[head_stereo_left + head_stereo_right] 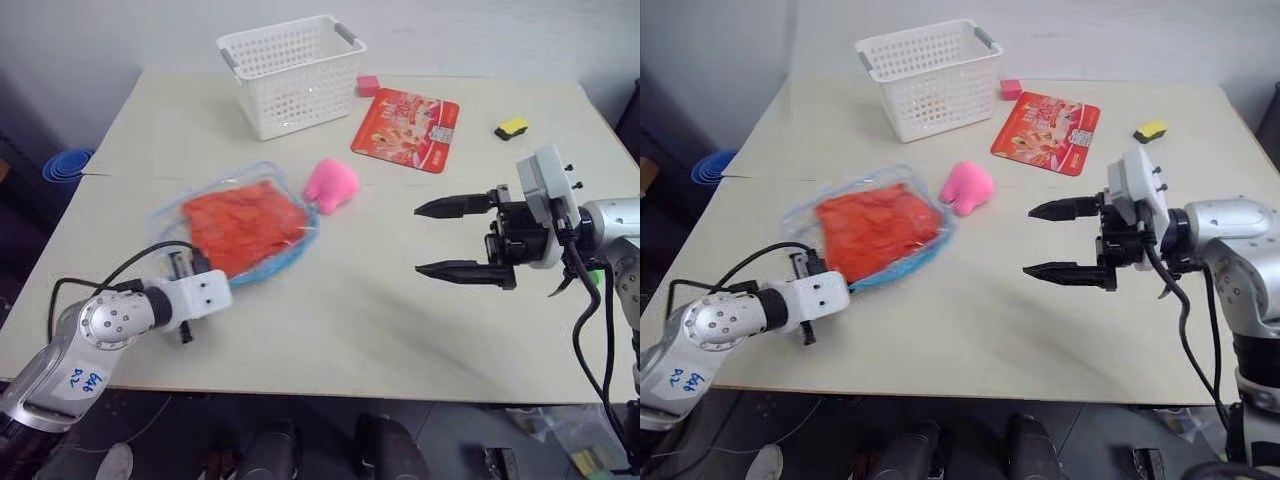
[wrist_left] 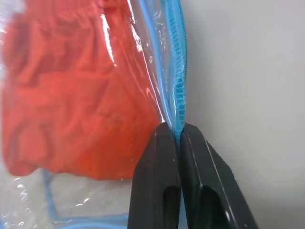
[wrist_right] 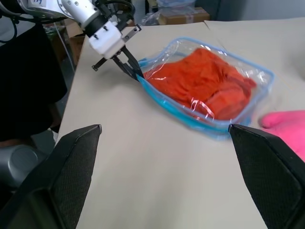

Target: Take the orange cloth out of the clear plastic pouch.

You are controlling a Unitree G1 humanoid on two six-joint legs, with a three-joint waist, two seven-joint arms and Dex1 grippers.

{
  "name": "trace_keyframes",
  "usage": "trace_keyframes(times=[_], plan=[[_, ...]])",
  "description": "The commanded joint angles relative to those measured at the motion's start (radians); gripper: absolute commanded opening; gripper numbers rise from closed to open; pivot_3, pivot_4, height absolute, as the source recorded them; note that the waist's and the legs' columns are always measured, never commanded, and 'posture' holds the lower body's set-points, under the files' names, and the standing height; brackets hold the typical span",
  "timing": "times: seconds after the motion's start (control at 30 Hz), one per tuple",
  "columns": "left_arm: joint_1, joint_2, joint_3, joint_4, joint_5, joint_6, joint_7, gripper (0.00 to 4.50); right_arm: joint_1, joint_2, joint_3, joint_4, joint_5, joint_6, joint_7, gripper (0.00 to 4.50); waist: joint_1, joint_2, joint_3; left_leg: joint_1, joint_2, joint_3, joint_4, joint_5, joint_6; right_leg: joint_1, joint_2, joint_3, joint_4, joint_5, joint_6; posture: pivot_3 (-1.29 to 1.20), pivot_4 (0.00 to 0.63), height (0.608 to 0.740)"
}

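Glossy see-through plastic pouch point(image 1: 232, 232) with ribbed light-blue zipper edging, wrinkled matt orange cloth point(image 1: 243, 225) inside, fuzzy pink plush toy point(image 1: 332, 184) beside the pouch, smooth matt table point(image 1: 350, 300)

Left tool point(image 3: 138, 76) pinched closed; right tool point(image 1: 432, 239) spread wide.

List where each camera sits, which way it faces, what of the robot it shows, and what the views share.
Head eyes: look forward and down over the table; both arms show, left gripper and right gripper.
Left wrist: along shut fingers pinching the pouch at its zipper edge.
Right wrist: between open fingers, toward the pouch and left gripper.
Shared: orange cloth inside the pouch.
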Motion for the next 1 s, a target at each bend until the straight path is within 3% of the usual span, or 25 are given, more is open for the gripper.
trace_keyframes(times=[0.03, 0.23, 0.43, 0.77, 1.0], plan=[[-0.088, -0.047, -0.051, 0.045, -0.022, -0.189, -0.085, 0.04, 0.042, -0.048, -0.080, -0.010, -0.020, -0.027, -0.015, 4.50, -0.001, 0.000, 0.000, 0.000, 0.000, 0.000, 0.000, 0.000, 0.000, 0.000, 0.000, -0.001, 0.000, 0.000, 0.000, 0.00, 0.150, 0.740], [-0.316, -0.228, -0.237, 0.230, 0.072, -0.318, -0.176, 0.04, 0.177, -0.093, -0.181, -0.001, -0.048, -0.042, -0.036, 4.50, -0.003, 0.000, 0.000, 0.001, -0.001, 0.004, 0.001, 0.001, 0.002, 0.000, 0.005, -0.008, 0.002, 0.001, 0.002, 0.00, 0.150, 0.740], [-0.456, -0.401, -0.342, 0.402, 0.225, -0.212, -0.142, 0.04, 0.329, -0.107, -0.261, -0.039, -0.102, -0.082, -0.062, 4.50, -0.006, 0.000, 0.000, 0.001, -0.001, 0.007, 0.004, 0.001, 0.004, 0.001, 0.007, -0.005, 0.003, 0.002, 0.005, 0.00, 0.150, 0.740], [-0.387, -0.453, -0.324, 0.129, 0.266, 0.160, -0.197, 0.04, 0.451, -0.114, -0.355, -0.082, -0.107, -0.090, -0.085, 4.50, -0.007, 0.000, 0.000, 0.001, 0.000, 0.008, 0.007, 0.001, 0.005, 0.001, 0.007, -0.002, 0.004, 0.003, 0.005, 0.00, 0.150, 0.740], [-0.363, -0.459, -0.277, 0.081, 0.237, 0.238, -0.184, 1.76, 0.429, -0.130, -0.335, -0.044, -0.115, -0.108, -0.079, 4.50, -0.006, 0.000, 0.000, 0.001, 0.000, 0.006, 0.008, 0.001, 0.005, 0.002, 0.006, 0.003, 0.004, 0.003, 0.005, 0.00, 0.150, 0.740]])
